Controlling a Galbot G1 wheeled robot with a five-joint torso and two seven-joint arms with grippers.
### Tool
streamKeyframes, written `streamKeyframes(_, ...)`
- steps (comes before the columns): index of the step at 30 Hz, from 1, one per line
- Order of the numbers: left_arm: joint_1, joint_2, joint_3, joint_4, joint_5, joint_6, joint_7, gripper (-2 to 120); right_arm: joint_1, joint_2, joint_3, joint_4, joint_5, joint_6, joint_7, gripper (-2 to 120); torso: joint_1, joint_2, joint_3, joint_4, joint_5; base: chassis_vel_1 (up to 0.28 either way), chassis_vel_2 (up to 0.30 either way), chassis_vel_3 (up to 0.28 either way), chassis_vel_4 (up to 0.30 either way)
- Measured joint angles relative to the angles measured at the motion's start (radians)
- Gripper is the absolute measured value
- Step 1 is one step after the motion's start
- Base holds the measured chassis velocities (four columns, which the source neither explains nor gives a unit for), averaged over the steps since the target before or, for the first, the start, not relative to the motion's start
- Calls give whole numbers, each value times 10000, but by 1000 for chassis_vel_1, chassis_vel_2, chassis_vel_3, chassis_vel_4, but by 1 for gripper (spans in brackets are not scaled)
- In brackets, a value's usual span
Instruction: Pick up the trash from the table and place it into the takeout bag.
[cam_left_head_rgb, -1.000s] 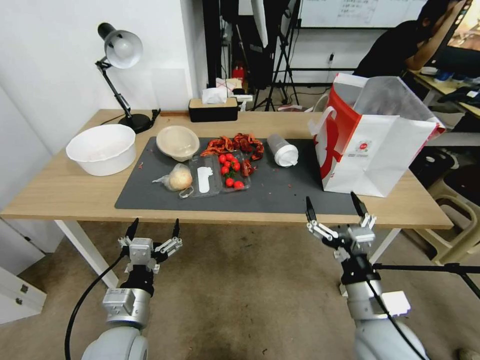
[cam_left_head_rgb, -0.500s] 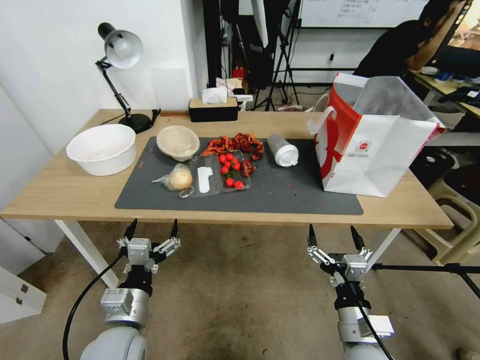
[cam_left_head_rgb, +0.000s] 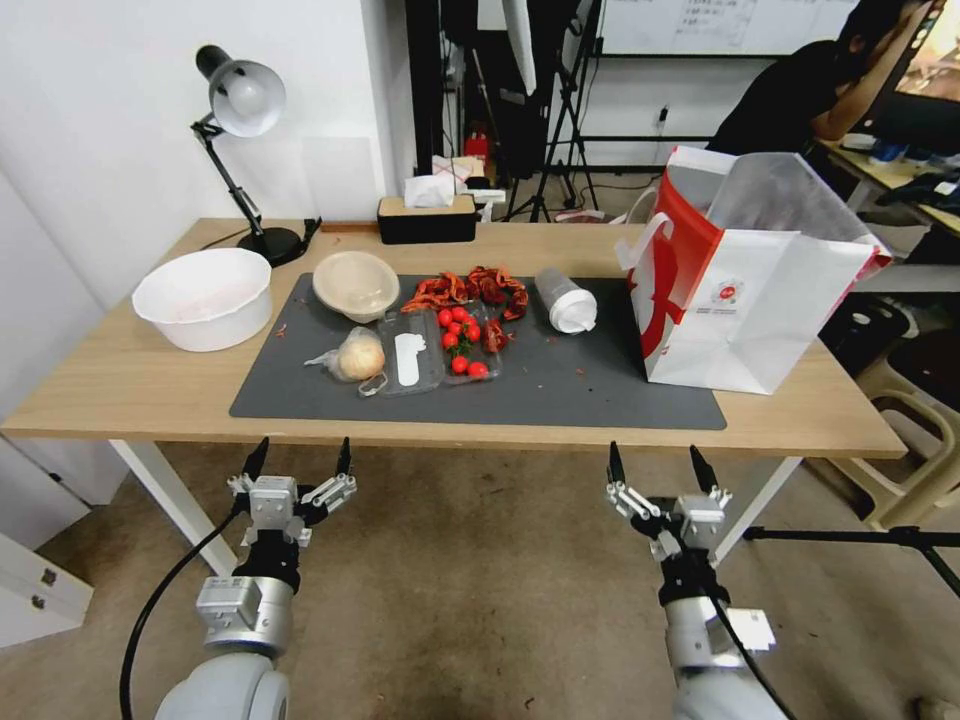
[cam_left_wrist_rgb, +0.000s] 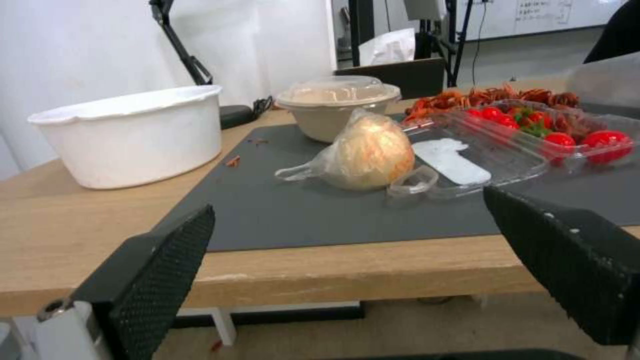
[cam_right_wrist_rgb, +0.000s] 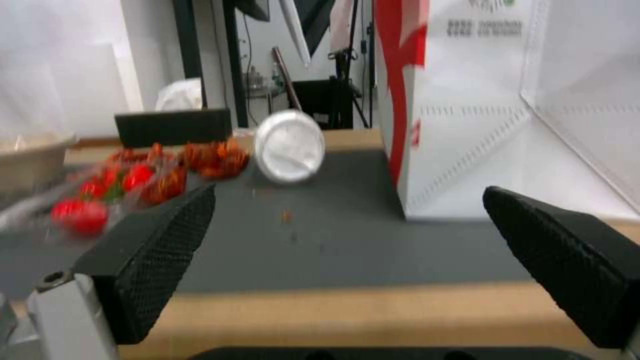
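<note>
Two grippers low in frame before the table (cam_left_head_rgb: 120, 385), left gripper (cam_left_head_rgb: 296, 458) and right gripper (cam_left_head_rgb: 655, 465) both with fingers apart and empty, bagged bun (cam_left_head_rgb: 357, 355), beige bowl (cam_left_head_rgb: 356, 284) and lidded cup (cam_left_head_rgb: 566, 300) on the mat centre frame, takeout bag (cam_left_head_rgb: 745, 300) upright at right.

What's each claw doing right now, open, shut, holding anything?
Left claw: open, empty, below the table's front edge.
Right claw: open, empty, below the front edge, nearer the takeout bag.
</note>
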Motion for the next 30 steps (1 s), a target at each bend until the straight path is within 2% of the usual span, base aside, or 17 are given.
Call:
streamKeyframes(7,-22,6,-44,3,-7,-37,-7,100,1016,-280,-123,64,974,-774,113,100,0,-1,1,-1,0,0,0,0,0)
streamKeyframes(10,-28,29,-55,-8,-9,-40,-11,100,1822,-568,-308,-15,1978,-1350,236,100,0,-1,2,0,2,0,0,0,0)
streamKeyframes(16,-46,20,-56,-19,-10,-43,-12,100,2854,-857,-591,-377,2754,-1746,355,100,0,-1,1,0,1,0,0,0,0)
streamKeyframes(19,-43,-1,-51,-22,-10,-43,-14,100,4468,-1080,-1265,-1269,3679,-1935,465,100,0,-1,2,-1,1,0,0,0,0)
streamKeyframes(23,-34,-8,-58,-22,-8,-46,-14,100,5389,-1113,-1737,-1820,4215,-2006,520,100,0,-1,2,0,1,0,0,0,0)
streamKeyframes(25,-11,-8,-121,-22,-8,-80,-24,100,6869,-1026,-2523,-2802,4832,-2021,561,100,1,-2,3,2,4,0,0,0,0)
streamKeyframes(30,25,-3,-239,15,-13,-200,-69,100,8095,-802,-3171,-3815,5256,-2067,670,100,1,-1,2,1,-1,0,0,0,0)
